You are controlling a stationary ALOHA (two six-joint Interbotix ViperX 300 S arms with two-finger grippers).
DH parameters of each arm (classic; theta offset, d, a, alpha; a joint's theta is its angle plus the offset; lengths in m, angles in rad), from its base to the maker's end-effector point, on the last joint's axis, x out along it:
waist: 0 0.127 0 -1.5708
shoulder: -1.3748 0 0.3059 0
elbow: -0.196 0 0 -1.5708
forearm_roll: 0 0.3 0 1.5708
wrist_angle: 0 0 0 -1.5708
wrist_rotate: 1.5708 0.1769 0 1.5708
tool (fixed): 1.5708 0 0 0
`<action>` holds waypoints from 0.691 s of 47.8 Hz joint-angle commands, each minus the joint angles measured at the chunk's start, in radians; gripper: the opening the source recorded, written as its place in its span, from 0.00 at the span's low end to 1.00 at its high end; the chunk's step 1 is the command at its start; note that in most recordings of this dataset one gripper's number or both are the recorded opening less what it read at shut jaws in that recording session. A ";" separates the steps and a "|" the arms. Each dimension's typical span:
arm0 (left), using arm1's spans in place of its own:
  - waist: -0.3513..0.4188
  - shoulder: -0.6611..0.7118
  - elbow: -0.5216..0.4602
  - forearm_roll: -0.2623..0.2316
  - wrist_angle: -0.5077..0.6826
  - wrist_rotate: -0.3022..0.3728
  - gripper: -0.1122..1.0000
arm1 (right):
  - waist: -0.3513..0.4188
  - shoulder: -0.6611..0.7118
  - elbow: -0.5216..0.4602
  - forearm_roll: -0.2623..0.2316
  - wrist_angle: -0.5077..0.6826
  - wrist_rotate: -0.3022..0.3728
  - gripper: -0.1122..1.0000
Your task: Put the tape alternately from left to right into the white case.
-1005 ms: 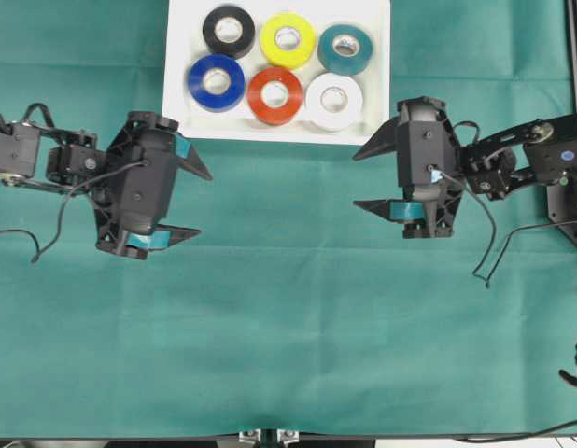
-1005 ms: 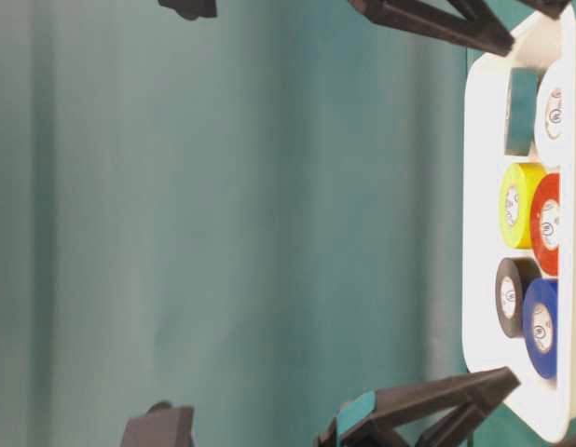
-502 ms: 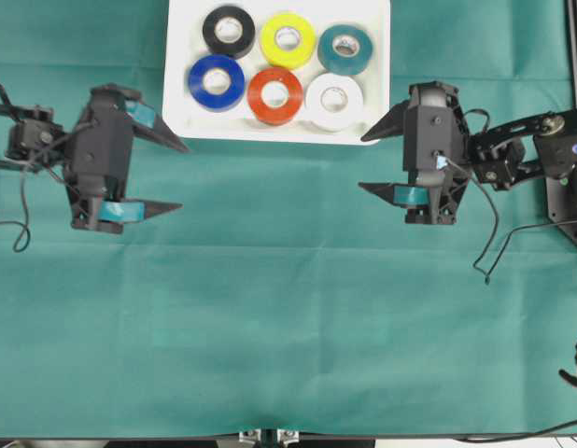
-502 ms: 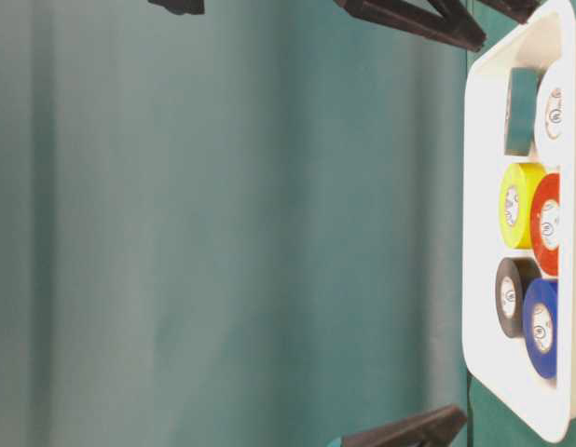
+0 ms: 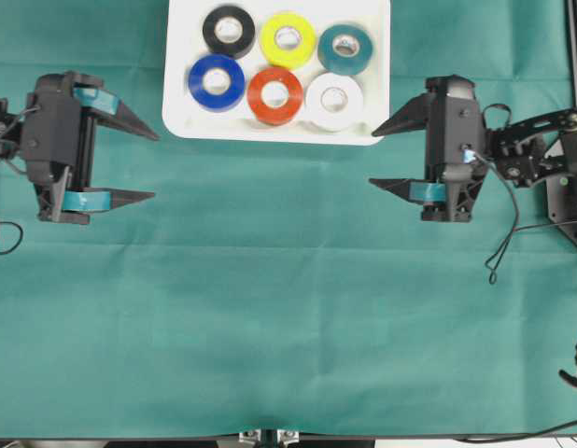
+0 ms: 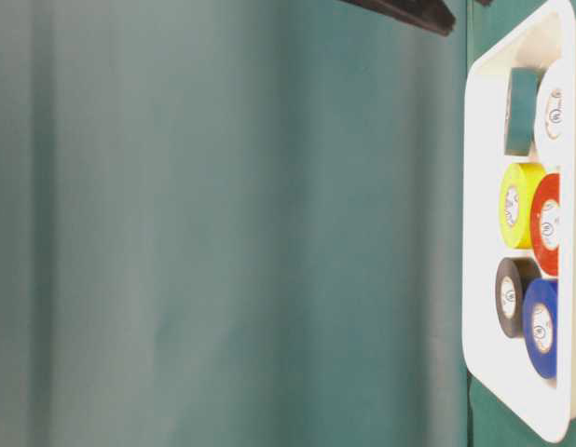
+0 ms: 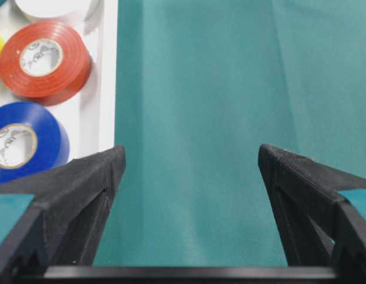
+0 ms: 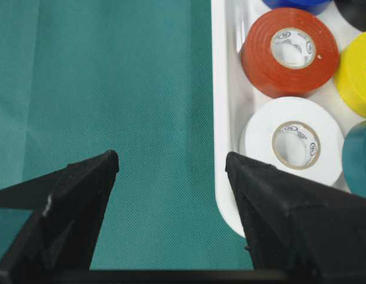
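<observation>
**Six rolls in the tray, both arms clear of it**

Overhead view: all six rolls of tape sit inside the white case (image 5: 181, 112) at twelve o'clock on the table: black (image 5: 229, 31), yellow (image 5: 288, 39) and teal (image 5: 345, 49) behind, blue (image 5: 217, 82), red-orange (image 5: 274, 95) and white (image 5: 333, 101) in front. They lie flat, packed side by side, so the sorting looks finished. The left gripper (image 5: 148, 166) at nine o'clock and the right gripper (image 5: 382, 154) at three o'clock flank the tray, jaws spread and empty, apparently parked clear of the work.

Table-level view: the tray (image 6: 479, 186) lies at three o'clock, rolls inside its raised rim; one dark fingertip (image 6: 409, 11) pokes in at twelve.

Left wrist view: released fingers (image 7: 82, 183) frame bare cloth, the tray at ten o'clock.

Right wrist view: parted fingers (image 8: 272, 195) hold nothing; the white roll lies at three o'clock.

A green cloth (image 5: 288, 327) covers the table, faintly creased. Little of the room shows.
</observation>
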 commanded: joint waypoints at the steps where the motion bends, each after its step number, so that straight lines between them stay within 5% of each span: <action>1: 0.006 -0.031 0.002 0.000 -0.014 -0.002 0.57 | -0.002 -0.032 -0.002 0.005 -0.006 0.003 0.84; 33: 0.035 -0.276 0.149 -0.002 -0.026 -0.081 0.57 | -0.002 -0.175 0.081 0.015 -0.003 0.063 0.84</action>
